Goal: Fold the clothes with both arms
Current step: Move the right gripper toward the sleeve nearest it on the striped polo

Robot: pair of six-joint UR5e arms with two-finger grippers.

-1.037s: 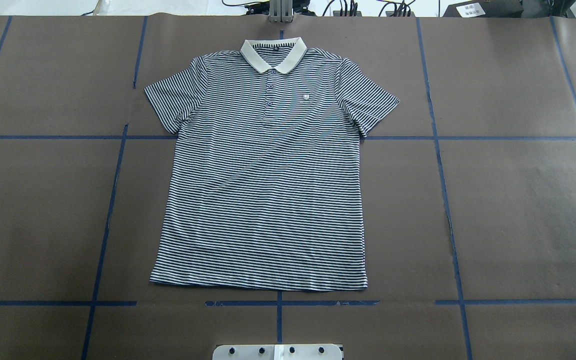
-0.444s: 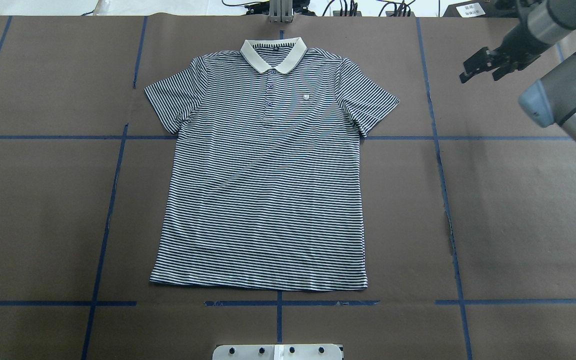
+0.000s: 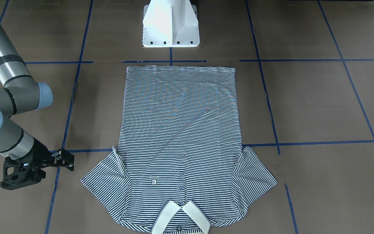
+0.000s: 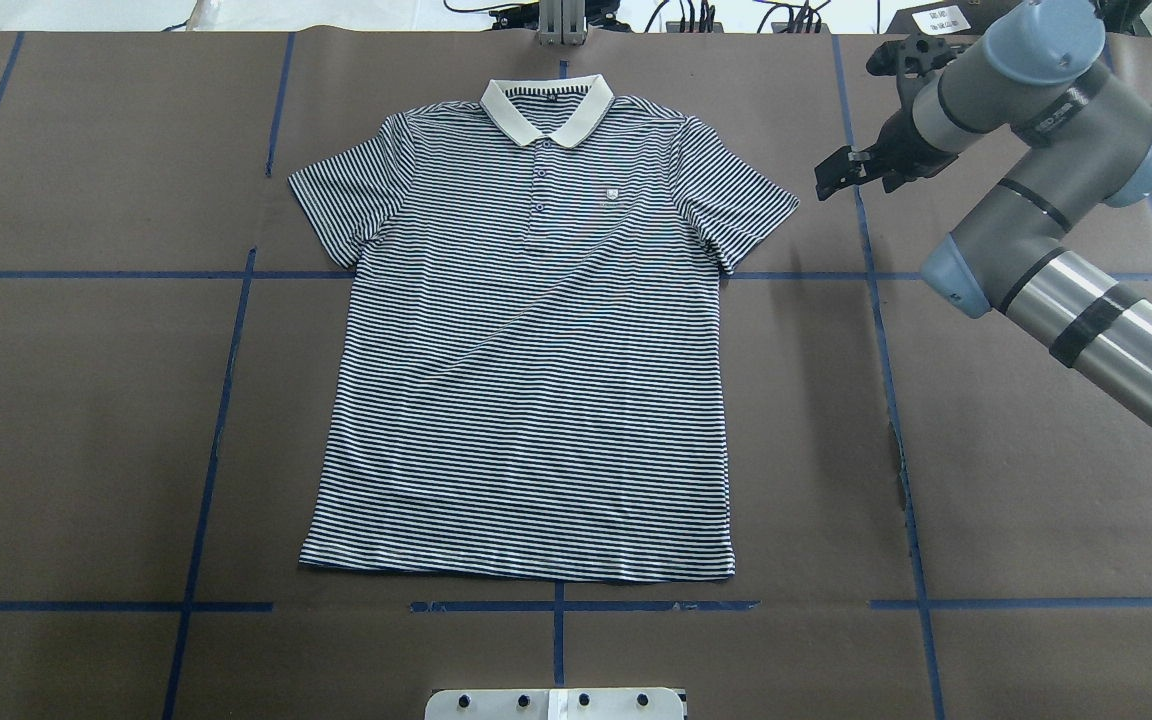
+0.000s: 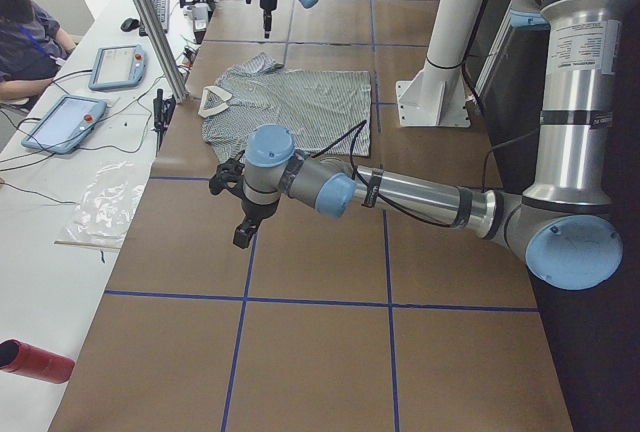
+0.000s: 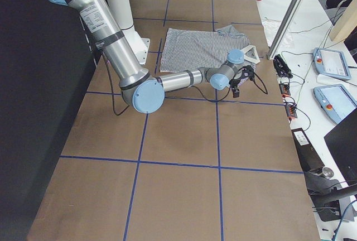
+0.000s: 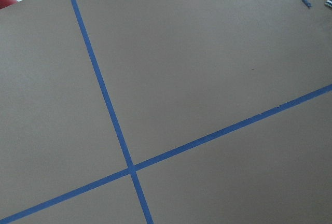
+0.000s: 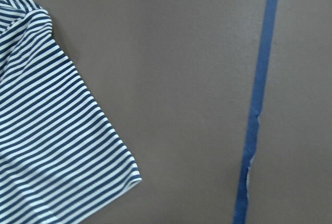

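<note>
Overhead exterior: polo shirt [image 4: 526, 340] flat on bench [image 4: 1036, 480].
Right tool [image 4: 836, 175]: jaws apart, empty, beside shirt's sleeve.
Left tool [image 5: 243, 230]: jaw state unclear, empty, far from shirt.
Risk: one-sided grasp may drag, skew shirt.

On the brown counter [image 4: 86, 420], gridded with blue tape [image 4: 86, 273]: striped polo shirt [image 4: 536, 380] lying flat, front up, collar [image 4: 511, 115] farthest from white pedestal base [image 3: 170, 22].

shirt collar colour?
Plain white collar on the navy-and-white striped shirt; shows best in the overhead view.
</note>
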